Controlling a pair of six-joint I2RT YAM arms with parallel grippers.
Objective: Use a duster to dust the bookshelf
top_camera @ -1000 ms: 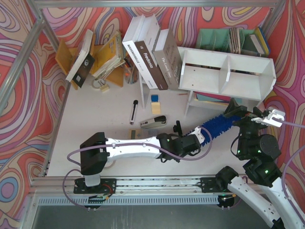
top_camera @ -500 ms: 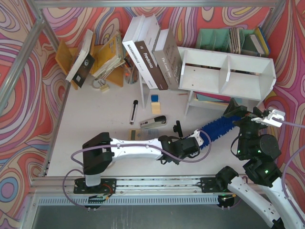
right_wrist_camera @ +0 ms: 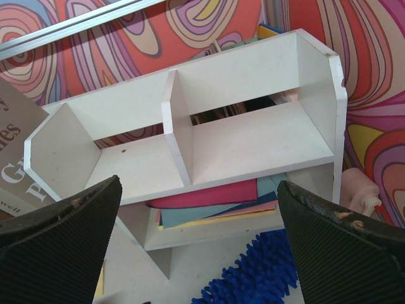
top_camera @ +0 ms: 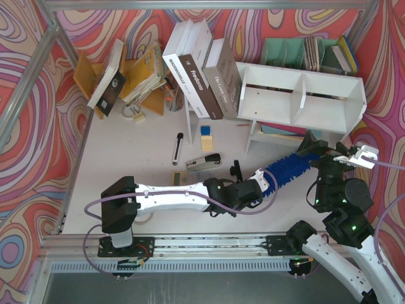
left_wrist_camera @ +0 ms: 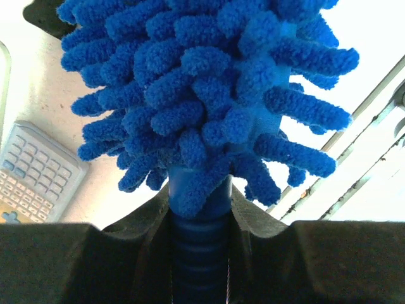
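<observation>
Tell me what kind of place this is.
Probably a robot test cell dressed as a study corner: an aluminium frame and swirl-printed walls enclose the table, where a white bookshelf and leaning books are staged.

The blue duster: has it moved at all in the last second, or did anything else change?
Barely. The left arm swung its shoulder a little leftward and turned its wrist slightly, so the duster shifted only a touch. The left end effector stayed shut on its handle; nothing was let go. The right end effector stayed open facing the bookshelf, and the books kept their places.
</observation>
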